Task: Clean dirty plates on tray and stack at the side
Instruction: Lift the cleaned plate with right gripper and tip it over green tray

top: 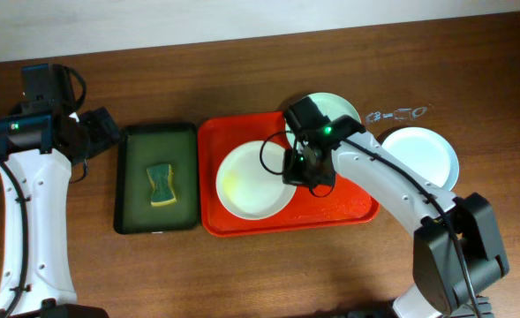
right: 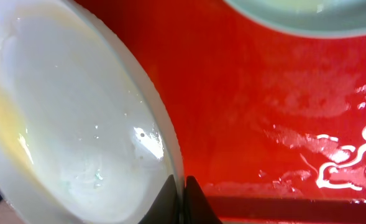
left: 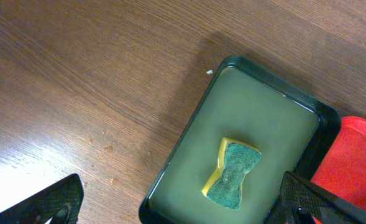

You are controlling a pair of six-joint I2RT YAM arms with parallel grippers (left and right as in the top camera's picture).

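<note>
Right jaws: pinched shut on plate (right: pixel 77 118) rim
Left jaws: wide open, empty
Risk: your thin edge grip slips, plate drops onto tray (right: pixel 245 124) beneath them

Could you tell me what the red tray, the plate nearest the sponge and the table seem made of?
The red tray looks like glossy plastic, judging by bright highlights and rounded corners. The plate could be glazed ceramic or melamine; its smooth, shiny white fits either. The table appears to be wood or wood-look laminate, showing brown grain.
</note>
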